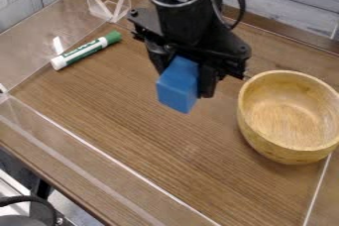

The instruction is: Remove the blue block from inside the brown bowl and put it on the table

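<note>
From my seat I lose the arm above the tool at the top edge. The blue block has its upper end tucked between the black fingers, so I can't see where they press it. Its underside seems to hang clear of the bench, though this angle leaves that unsure. The brown bowl is clipped slightly by the right edge. The bench's near corners run out of view.

Matte foam-like blue block; smooth wooden brown bowl; wood-grain table, clear acrylic walls
</note>
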Controlling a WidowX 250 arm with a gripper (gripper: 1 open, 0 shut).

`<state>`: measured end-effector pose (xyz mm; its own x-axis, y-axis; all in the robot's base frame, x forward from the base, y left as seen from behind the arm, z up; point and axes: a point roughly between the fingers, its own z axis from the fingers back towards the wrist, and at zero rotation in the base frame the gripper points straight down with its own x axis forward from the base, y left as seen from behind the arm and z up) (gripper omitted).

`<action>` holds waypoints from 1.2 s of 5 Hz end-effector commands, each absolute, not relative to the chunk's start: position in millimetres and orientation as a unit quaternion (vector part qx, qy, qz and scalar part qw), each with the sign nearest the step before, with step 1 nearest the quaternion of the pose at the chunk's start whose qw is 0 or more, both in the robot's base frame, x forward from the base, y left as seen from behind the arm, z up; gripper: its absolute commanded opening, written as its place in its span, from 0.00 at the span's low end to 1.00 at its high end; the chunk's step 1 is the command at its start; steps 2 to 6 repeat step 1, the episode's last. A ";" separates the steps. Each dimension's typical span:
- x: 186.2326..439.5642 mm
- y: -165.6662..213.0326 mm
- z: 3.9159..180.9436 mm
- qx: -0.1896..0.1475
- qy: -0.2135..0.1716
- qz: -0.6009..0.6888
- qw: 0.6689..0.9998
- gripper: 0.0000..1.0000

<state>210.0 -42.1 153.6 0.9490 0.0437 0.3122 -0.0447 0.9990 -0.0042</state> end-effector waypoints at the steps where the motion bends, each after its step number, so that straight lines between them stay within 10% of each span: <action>1: 213.1 -43.3 160.2 0.000 -0.177 0.021 0.984 0.00; 6: 213.1 -43.3 160.2 0.000 -0.177 0.021 0.984 0.00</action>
